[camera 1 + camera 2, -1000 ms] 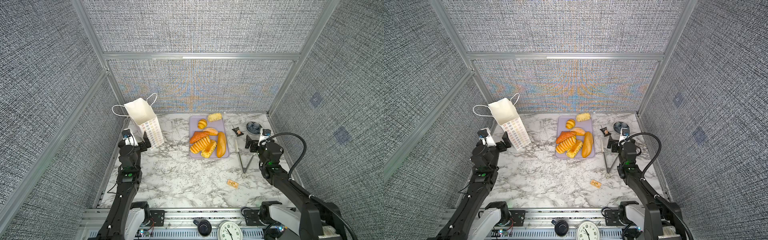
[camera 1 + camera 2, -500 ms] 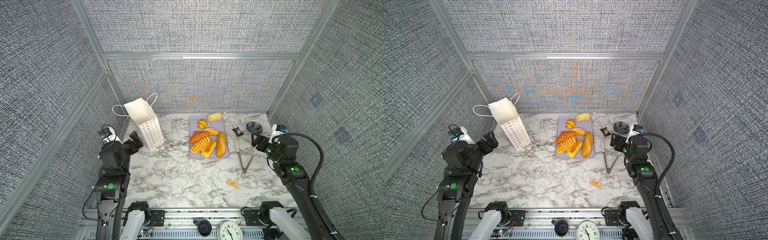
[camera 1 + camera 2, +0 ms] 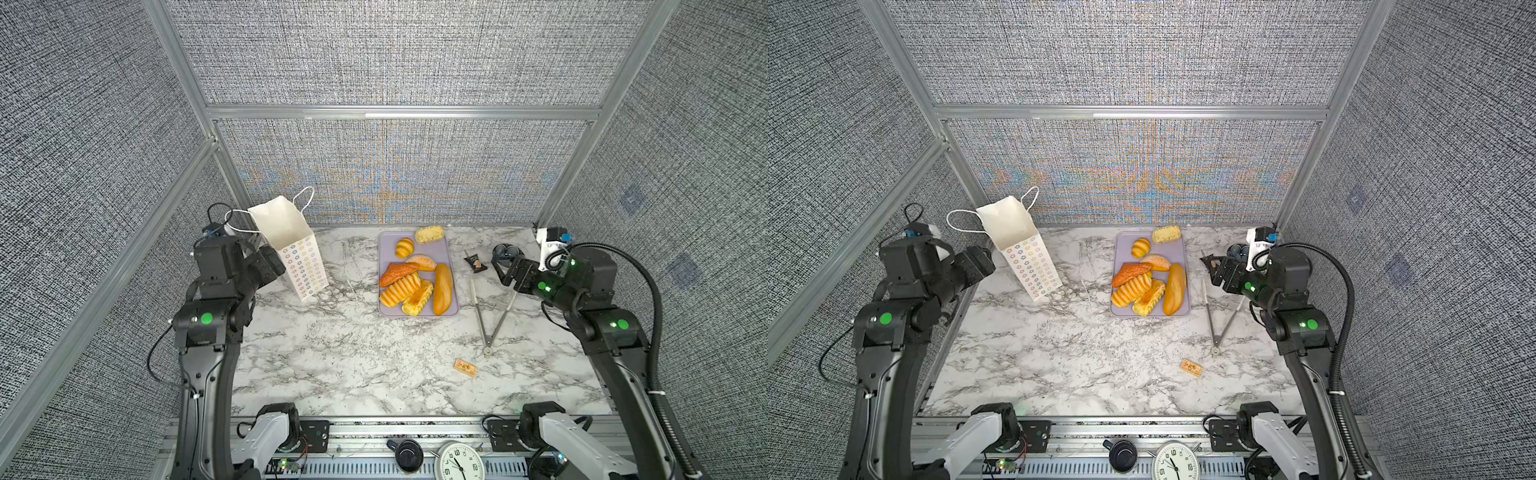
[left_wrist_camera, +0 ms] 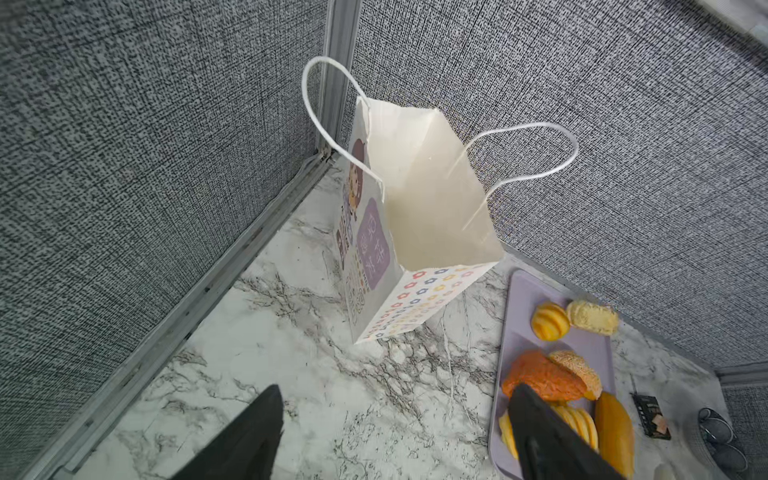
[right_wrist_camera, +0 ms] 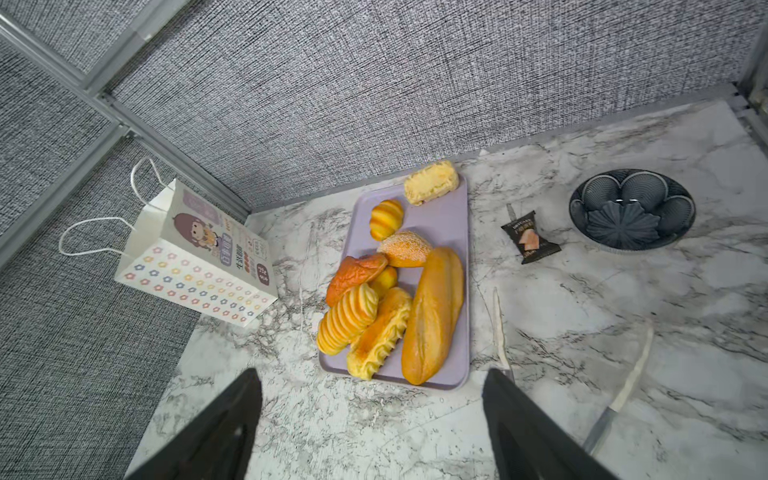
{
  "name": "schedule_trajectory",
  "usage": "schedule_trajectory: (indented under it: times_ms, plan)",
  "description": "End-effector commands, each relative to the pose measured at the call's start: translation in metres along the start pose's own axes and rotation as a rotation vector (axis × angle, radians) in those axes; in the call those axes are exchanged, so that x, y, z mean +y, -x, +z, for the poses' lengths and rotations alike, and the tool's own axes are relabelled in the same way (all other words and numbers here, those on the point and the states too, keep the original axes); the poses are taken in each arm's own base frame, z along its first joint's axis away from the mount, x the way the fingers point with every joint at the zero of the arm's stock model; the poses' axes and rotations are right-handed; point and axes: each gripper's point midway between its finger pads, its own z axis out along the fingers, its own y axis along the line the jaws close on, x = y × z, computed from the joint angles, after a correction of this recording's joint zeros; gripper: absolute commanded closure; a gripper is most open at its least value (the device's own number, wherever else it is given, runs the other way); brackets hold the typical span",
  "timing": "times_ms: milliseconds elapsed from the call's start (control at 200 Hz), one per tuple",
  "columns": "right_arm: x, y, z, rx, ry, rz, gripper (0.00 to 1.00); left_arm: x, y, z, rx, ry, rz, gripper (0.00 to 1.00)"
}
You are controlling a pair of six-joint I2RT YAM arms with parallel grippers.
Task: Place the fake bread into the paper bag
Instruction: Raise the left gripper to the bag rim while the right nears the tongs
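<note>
The paper bag stands open at the back left, white with pastel flower rings and two cord handles. Its empty inside shows in the left wrist view. The fake bread lies on a lavender tray: a long roll, ridged loaves, a croissant, a seeded bun and a pale crumbly bun. My left gripper hangs open just left of the bag, holding nothing. My right gripper is open to the right of the tray, above the table.
Metal tongs lie spread on the marble right of the tray. A dark wrapped snack and a dark bowl sit at the back right. A small tan packet lies nearer the front. Fabric walls close in three sides.
Both arms have risen from a low folded pose and now hold their wrists high. The left gripper has come up beside the bag. Bag, tray and bread have not moved.
</note>
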Motion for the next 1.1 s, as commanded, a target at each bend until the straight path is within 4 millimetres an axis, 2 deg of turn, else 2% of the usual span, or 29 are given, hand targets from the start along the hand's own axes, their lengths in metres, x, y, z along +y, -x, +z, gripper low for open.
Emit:
schedule_trajectory:
  times_ms: [0,170,310,480,695,880,990,1030,1060,1090]
  plan:
    - [0.014,-0.009,0.001,0.070,0.030,-0.052,0.14,-0.002,-0.004,0.014,0.087,0.024,0.016,0.21]
    - [0.038,-0.015,0.007,0.119,0.027,-0.163,0.15,-0.007,-0.001,0.047,0.179,0.055,0.019,0.30]
    - [0.055,-0.024,0.015,0.156,0.031,-0.251,0.16,-0.005,-0.005,0.072,0.234,0.088,0.021,0.32]
    - [0.064,-0.036,0.029,0.200,0.043,-0.276,0.16,0.002,-0.008,0.097,0.280,0.124,0.015,0.36]
    - [0.072,-0.050,0.043,0.243,0.062,-0.289,0.16,0.007,-0.001,0.124,0.283,0.149,0.002,0.41]
    - [0.070,-0.063,0.056,0.301,0.037,-0.297,0.19,0.011,0.001,0.150,0.301,0.165,-0.009,0.45]
    - [0.059,-0.064,0.063,0.339,-0.046,-0.261,0.22,0.012,-0.002,0.165,0.320,0.175,-0.012,0.49]
    - [0.052,-0.063,0.065,0.341,-0.092,-0.240,0.16,0.013,-0.002,0.169,0.323,0.178,-0.013,0.51]
    - [0.046,-0.061,0.065,0.341,-0.135,-0.221,0.03,0.013,-0.003,0.172,0.327,0.179,-0.015,0.52]
    - [0.040,-0.060,0.064,0.342,-0.180,-0.202,0.01,0.013,-0.003,0.174,0.329,0.179,-0.017,0.55]
